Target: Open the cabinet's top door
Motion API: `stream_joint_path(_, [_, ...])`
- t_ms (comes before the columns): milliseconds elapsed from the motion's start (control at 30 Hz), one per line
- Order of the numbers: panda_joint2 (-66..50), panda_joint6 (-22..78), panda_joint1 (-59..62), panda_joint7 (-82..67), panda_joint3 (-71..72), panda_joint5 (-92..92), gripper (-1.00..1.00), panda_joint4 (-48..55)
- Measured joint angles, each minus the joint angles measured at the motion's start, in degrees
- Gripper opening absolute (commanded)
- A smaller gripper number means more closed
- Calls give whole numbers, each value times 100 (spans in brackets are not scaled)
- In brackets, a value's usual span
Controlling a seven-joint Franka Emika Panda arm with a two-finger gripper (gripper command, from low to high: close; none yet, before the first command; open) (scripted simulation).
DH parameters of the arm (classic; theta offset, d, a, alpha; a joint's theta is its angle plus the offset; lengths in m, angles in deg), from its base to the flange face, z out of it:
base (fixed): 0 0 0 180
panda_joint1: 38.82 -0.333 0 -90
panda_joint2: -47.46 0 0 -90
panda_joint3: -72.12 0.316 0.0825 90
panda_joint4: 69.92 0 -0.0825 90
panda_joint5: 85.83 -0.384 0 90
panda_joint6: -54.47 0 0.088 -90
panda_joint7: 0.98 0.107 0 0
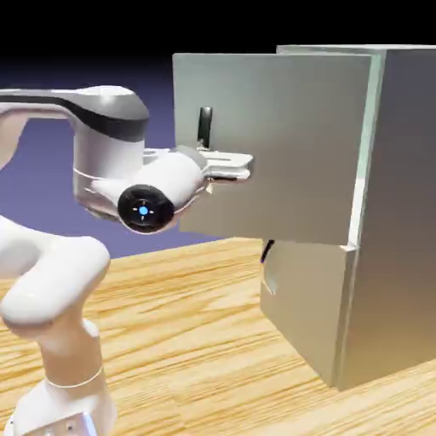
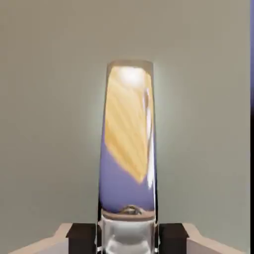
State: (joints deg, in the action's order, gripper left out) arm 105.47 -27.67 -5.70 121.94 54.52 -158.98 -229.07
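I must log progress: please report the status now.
Gripper shut on the handle. Top door swung open from cabinet. Nothing in the way.

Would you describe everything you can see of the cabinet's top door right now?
The top door is a flat, grey-beige, metallic-looking panel, swung well open from the cabinet on hinges at its right edge. A short dark handle stands upright near its free left edge. The gripper is shut on that handle, which looks shiny and mirror-like in the hand view.

the top door (image 1: 281,145) looks like brushed grey metal — smooth, faintly satin. its handle (image 2: 128,149) is mirror-glossy, and the table (image 1: 213,341) is grained wood.
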Motion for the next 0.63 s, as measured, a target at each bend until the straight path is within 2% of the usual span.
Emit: stream_joint_path(633, [-3941, 3739, -1900, -1787, -2777, 1943, -100, 3470])
